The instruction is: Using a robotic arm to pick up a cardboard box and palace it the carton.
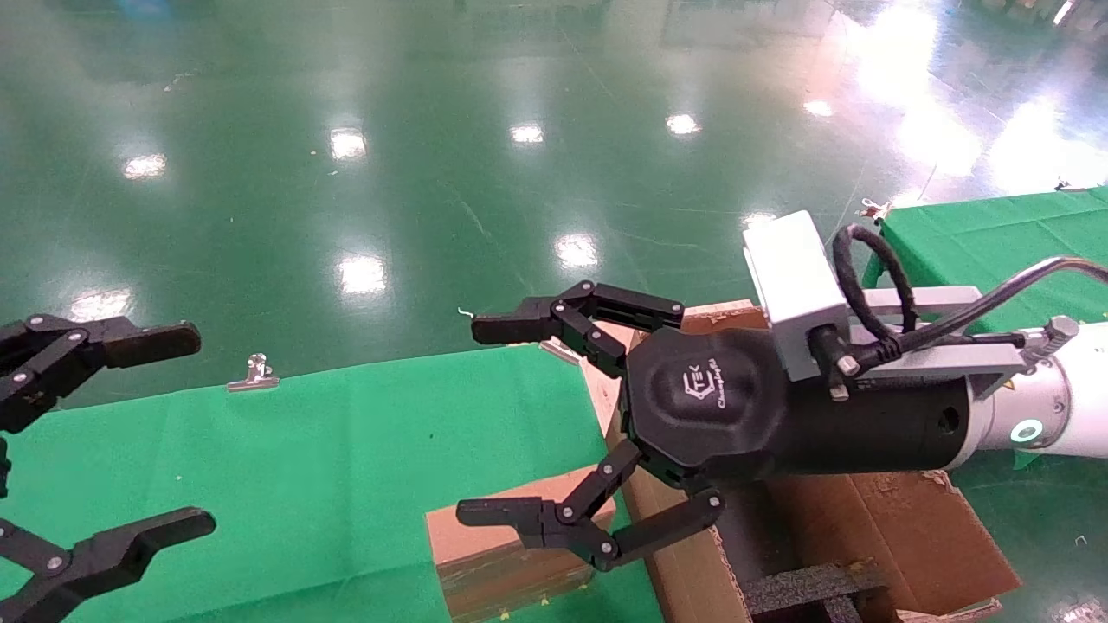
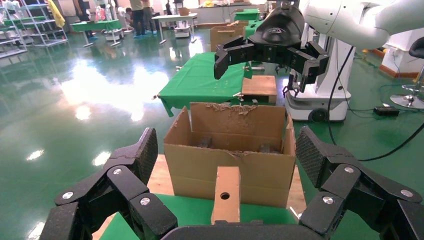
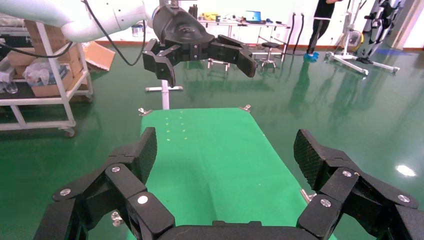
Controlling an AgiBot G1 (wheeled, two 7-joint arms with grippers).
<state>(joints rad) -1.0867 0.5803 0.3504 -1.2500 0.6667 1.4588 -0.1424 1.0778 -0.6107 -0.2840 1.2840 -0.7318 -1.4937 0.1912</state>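
My right gripper (image 1: 554, 433) hangs empty, jaws wide apart, with the cardboard box (image 1: 506, 554) just below them on the green table (image 1: 303, 467), close to the carton (image 1: 900, 528). Left gripper (image 1: 95, 441), also spread, sits farther off.

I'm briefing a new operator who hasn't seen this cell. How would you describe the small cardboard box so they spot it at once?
Find the green-covered table. At its near edge, beside the large torn-flapped carton, lies the cardboard box, below the open right gripper. It is far smaller and flatter than the carton, with a round hole in one narrow face.
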